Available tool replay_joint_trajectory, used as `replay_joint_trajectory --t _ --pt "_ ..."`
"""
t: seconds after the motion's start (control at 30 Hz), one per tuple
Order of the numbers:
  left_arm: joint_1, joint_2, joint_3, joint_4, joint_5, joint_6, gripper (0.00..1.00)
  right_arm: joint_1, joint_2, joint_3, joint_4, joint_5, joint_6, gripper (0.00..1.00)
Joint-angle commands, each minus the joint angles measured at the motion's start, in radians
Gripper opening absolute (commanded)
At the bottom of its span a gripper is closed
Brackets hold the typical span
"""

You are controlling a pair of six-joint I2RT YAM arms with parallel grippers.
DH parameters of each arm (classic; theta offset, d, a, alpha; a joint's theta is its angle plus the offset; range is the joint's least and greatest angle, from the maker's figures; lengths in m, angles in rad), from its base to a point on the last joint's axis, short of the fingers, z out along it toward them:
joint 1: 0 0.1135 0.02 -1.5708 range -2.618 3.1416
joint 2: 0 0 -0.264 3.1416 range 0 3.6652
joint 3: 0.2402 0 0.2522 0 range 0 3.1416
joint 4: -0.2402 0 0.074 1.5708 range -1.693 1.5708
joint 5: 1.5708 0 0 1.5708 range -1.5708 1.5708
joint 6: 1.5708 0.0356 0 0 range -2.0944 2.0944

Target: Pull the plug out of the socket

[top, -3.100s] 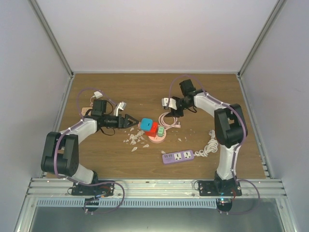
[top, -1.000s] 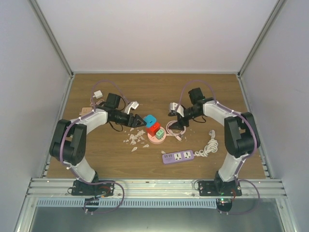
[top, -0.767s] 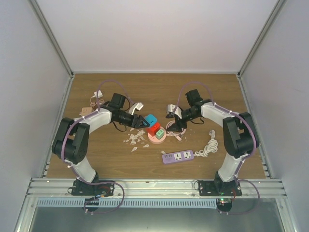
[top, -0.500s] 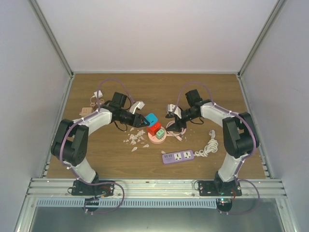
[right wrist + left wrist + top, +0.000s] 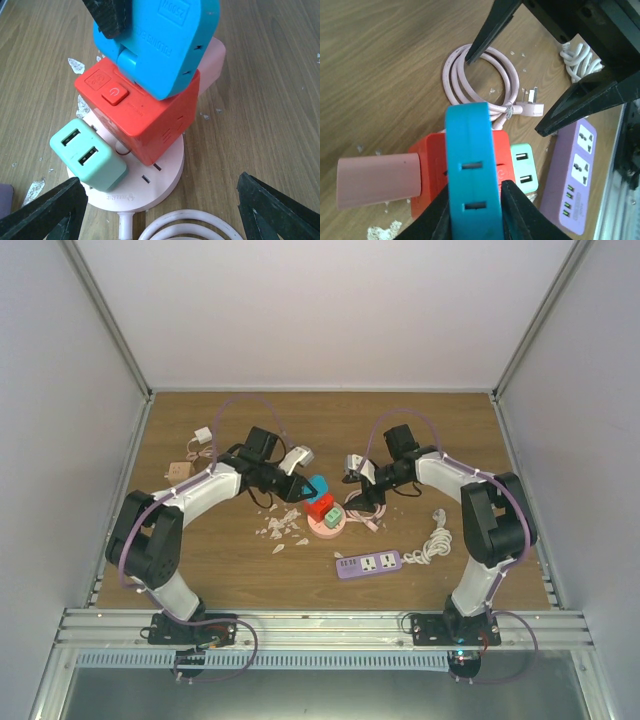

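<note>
- My left end effector [image 5: 472,210] is clenched on the blue plug [image 5: 471,170], one finger on each flat side. I hold it there because that is the piece seated on top of the stack.
- The blue plug sits on the red cube adapter [image 5: 145,117], which stands on the round pink socket base [image 5: 150,185] on the wooden surface [image 5: 220,570]. It looks tilted, so I judge it partly levered but cannot tell if its pins are free.
- A green USB charger [image 5: 90,152] is plugged into the same base just beside the red cube.
- My right end effector [image 5: 160,200] is released, jaws spread wide and hovering near the base. I judge it is there to brace the base while I pull, but it touches nothing now.
- A coiled pink cable [image 5: 480,82] lies beside the stack, under the right fingers [image 5: 487,30].
- The purple power strip [image 5: 368,564] lies well apart, nearer my bases.
- Pale crumbs [image 5: 280,530] litter the surface beside the stack.
</note>
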Motion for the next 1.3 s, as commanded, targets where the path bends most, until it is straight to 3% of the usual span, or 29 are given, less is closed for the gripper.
replay_joint_trajectory --t 0.0,0.2,0.43,0.67,1.27 --pt "-0.023 -0.004 0.058 -0.023 -0.068 0.12 0.2 0.004 -0.043 -0.022 0.022 -0.013 0.009 0.83" --pt "-0.023 0.051 0.149 -0.094 -0.11 0.281 0.13 -0.003 -0.053 -0.03 0.042 -0.023 0.017 0.83" --pt "-0.025 0.108 0.235 -0.2 -0.023 0.55 0.14 -0.002 -0.05 -0.024 0.084 -0.108 0.048 0.8" --pt "-0.055 0.043 0.172 -0.119 -0.068 0.692 0.14 0.0 -0.018 -0.018 0.228 -0.187 0.14 0.76" --pt "-0.073 0.05 0.195 -0.072 -0.051 0.62 0.14 0.109 0.091 0.016 0.31 -0.2 0.163 0.62"
